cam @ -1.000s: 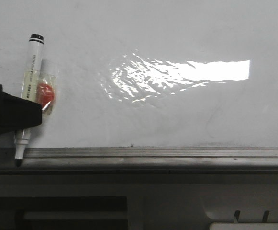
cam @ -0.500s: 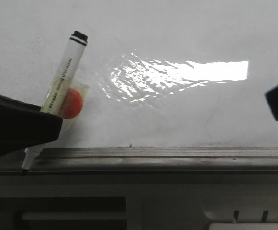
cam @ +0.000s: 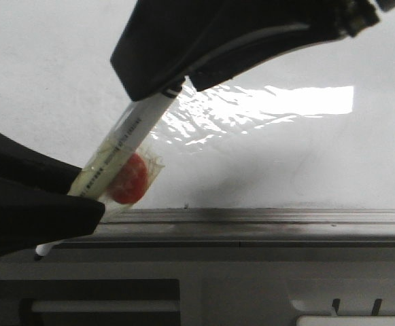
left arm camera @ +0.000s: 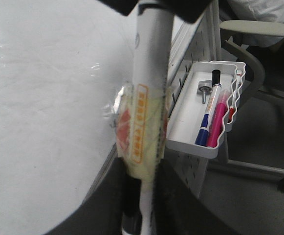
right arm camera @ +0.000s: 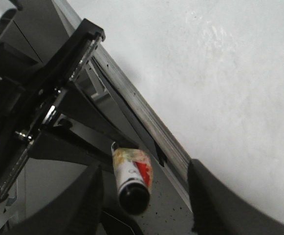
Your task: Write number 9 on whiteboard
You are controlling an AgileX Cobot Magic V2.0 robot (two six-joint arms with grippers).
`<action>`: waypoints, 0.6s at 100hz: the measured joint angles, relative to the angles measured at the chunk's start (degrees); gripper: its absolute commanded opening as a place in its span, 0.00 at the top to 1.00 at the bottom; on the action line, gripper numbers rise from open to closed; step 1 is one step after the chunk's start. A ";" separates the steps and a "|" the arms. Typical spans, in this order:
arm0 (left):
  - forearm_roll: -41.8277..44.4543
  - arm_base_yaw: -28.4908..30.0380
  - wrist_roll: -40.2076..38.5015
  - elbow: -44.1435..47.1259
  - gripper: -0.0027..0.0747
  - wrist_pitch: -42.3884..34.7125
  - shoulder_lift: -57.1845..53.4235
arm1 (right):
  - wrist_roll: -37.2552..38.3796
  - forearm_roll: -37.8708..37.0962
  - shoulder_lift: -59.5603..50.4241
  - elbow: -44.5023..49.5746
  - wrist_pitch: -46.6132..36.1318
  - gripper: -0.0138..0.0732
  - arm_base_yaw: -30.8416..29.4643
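The whiteboard [cam: 306,163] is glossy white with a bright glare patch and a grey lower rail [cam: 265,221]. No number 9 shows on it. My left gripper [cam: 92,193] is shut on a white marker [cam: 126,139] with clear tape and an orange sticker. The marker leans to the right, tip low by the rail. In the left wrist view the marker [left arm camera: 149,63] runs up from between the jaws [left arm camera: 142,196]. My right gripper [cam: 170,85] reaches in from above, open. Its fingers stand either side of the marker's black cap end [right arm camera: 133,196] with gaps on both sides.
A white tray [left arm camera: 188,112] hangs on a pegboard beside the board, holding a blue marker [left arm camera: 204,132] and a pink one [left arm camera: 216,122]. A chair stands beyond it. Below the rail is the dark machine front [cam: 217,285].
My left gripper moved right and tilted the marker further to the right. My right gripper came in from the right and now straddles the marker's cap end.
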 measured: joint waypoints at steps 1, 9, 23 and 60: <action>0.00 0.00 0.00 0.00 0.99 0.00 0.00 | 0.00 0.00 0.37 -0.28 0.12 0.45 0.01; 0.14 0.00 0.00 0.00 0.99 0.00 0.00 | 0.00 0.13 2.28 -1.34 1.12 0.45 0.64; 0.23 0.00 0.00 0.00 0.99 0.00 0.00 | 0.00 0.27 4.60 -1.61 1.70 0.45 0.81; 0.36 0.00 0.00 0.00 0.99 -0.61 0.00 | 0.00 2.24 5.13 -1.70 1.95 0.92 0.81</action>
